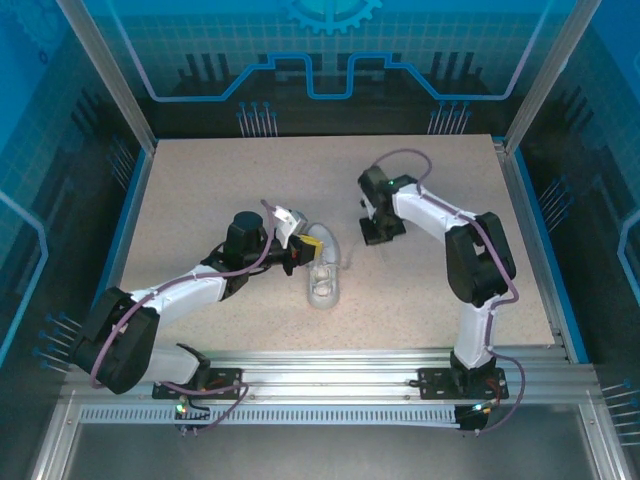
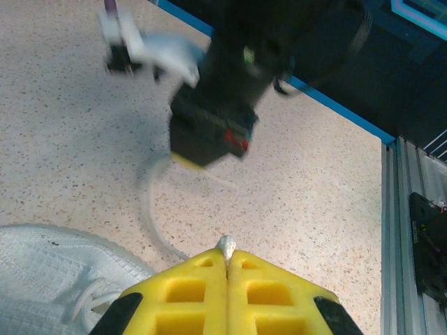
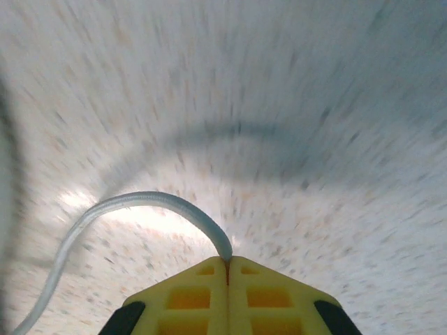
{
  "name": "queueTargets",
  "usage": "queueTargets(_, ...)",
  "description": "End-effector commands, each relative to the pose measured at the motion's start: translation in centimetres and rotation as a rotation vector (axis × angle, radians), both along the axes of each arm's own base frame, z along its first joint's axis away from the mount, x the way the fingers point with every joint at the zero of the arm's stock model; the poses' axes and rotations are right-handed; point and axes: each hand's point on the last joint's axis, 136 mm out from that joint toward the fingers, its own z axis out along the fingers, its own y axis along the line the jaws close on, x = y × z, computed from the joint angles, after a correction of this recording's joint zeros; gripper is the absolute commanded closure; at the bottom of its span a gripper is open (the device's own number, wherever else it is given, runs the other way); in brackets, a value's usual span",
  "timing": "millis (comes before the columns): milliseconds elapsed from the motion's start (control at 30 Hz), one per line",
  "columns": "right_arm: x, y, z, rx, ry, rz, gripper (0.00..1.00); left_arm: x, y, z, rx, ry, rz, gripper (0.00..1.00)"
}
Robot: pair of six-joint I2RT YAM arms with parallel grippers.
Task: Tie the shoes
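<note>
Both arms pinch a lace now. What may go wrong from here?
1. The left fingers pinch only the lace tip; it may slip out under a pull.
2. The right fingers hold a lace strand; a hard pull might drag the small sneaker across the table.

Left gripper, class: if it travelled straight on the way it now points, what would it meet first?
Probably the right gripper, a blurred black block straight ahead above the speckled beige table; depth is unclear. The left gripper is shut on a thin white lace.
</note>
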Motion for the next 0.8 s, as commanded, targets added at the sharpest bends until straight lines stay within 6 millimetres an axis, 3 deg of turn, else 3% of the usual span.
queueTargets(0,2.4,1.6,5.5,0.054,-0.120,0.038,1.00,-1.1,-0.3,0.2,0.006,-0.031,-0.050,1.00)
queueTargets(133,4.9,4.8,9.2,0.157,-0.199,0.079,1.00,-1.3,-0.3,0.1,0.013,-0.032,-0.062,1.00)
queueTargets(233,6.1,9.1,12.3,0.257,-0.260,0.159,1.00,-1.5,-0.4,-0.2,0.020,-0.032,-0.072,1.00)
queueTargets(333,5.6,14.3,14.0,0.342,-0.276,0.265,1.00,-1.7,-0.5,-0.4,0.030,-0.034,-0.083,1.00)
queueTargets(433,3.8,19.3,14.6,0.446,-0.247,0.367,1.00,-1.7,-0.7,-0.5,0.036,-0.039,-0.088,1.00)
queueTargets(567,0.6,24.1,12.7,0.555,-0.130,0.461,1.00,-2.0,-1.1,-0.9,0.049,-0.043,-0.103,1.00)
queueTargets(767,-5.0,27.3,10.7,0.628,0.042,0.595,1.00,-2.7,-1.2,-1.5,0.065,-0.038,-0.112,1.00)
